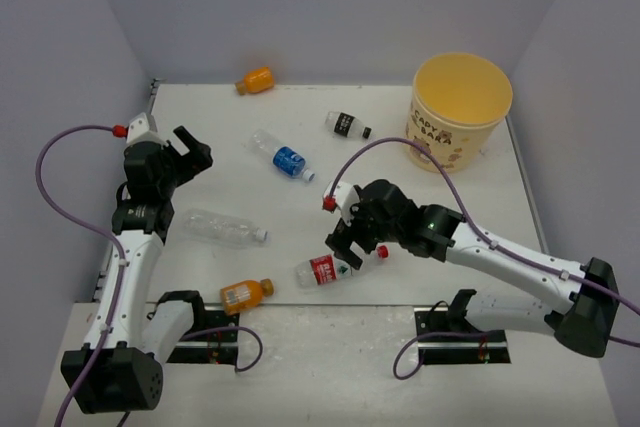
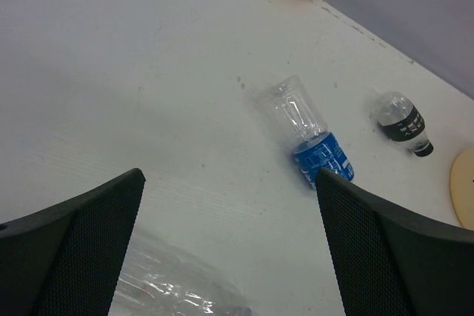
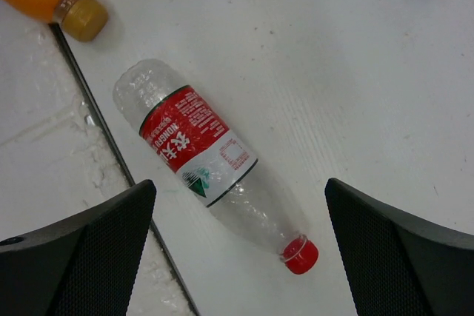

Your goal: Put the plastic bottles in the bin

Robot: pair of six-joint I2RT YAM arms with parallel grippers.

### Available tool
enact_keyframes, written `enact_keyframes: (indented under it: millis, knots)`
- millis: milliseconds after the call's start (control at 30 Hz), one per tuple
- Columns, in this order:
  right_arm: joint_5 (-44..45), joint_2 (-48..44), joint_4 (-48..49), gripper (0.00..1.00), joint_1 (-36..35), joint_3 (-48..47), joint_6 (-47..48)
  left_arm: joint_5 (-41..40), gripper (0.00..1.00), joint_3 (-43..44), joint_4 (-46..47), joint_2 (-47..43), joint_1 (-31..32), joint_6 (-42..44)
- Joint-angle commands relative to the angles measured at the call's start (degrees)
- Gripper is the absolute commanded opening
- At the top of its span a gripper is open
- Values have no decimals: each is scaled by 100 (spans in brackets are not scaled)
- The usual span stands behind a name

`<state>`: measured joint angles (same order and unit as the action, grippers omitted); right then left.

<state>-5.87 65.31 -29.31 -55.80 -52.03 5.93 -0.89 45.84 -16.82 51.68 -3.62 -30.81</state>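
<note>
My right gripper [image 1: 352, 243] is open and hovers above the red-label bottle [image 1: 330, 268], which lies flat with its red cap toward the right; it shows between the fingers in the right wrist view [image 3: 211, 160]. My left gripper [image 1: 190, 152] is open and empty above the table's left side. An unlabelled clear bottle [image 1: 222, 228] lies near it, seen at the bottom of the left wrist view [image 2: 174, 283]. The blue-label bottle [image 1: 285, 159], the black-label bottle [image 1: 347, 126] and two orange bottles [image 1: 256, 80] [image 1: 245, 293] lie on the table. The pale-yellow bin [image 1: 458, 112] stands at the back right.
The table's near edge seam [image 3: 96, 116] runs just beside the red-label bottle. Purple cables [image 1: 390, 152] loop over both arms. White walls close in the table on the left, back and right.
</note>
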Motion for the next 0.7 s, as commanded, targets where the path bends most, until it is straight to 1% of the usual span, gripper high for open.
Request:
enact_keyframes:
  millis: [0,67,233,333,367,433,467,567,600,667]
  knots:
    - [34,400,646,99,-367,290,848,-52,100,-40,302,-62,10,128]
    - [125,641,605,99,-477,287,814,-43,100,-20,293,-22,4,128]
    - [211,1366,1134,99,-705,323,889,-61,100,15,264,66,8,121]
    - [360,1815,1287,99,-758,256,997,-79,100,30,188,53,1,110]
    - [437,1821,1287,99,-775,255,998,-96,100,30,187,53,1,110]
    - [596,2344,1063,99,-821,113,1014,-145,100,30,124,35,1,90]
    - [700,2452,1024,99,-837,97,1006,-175,100,30,108,35,1,75]
    - [759,2719,1091,98,-859,96,927,-212,100,30,89,40,7,38]
    - [734,2796,1141,95,-863,101,910,-223,100,34,82,48,6,27]
    - [643,2858,1153,84,-863,56,899,-216,100,47,76,58,4,2]
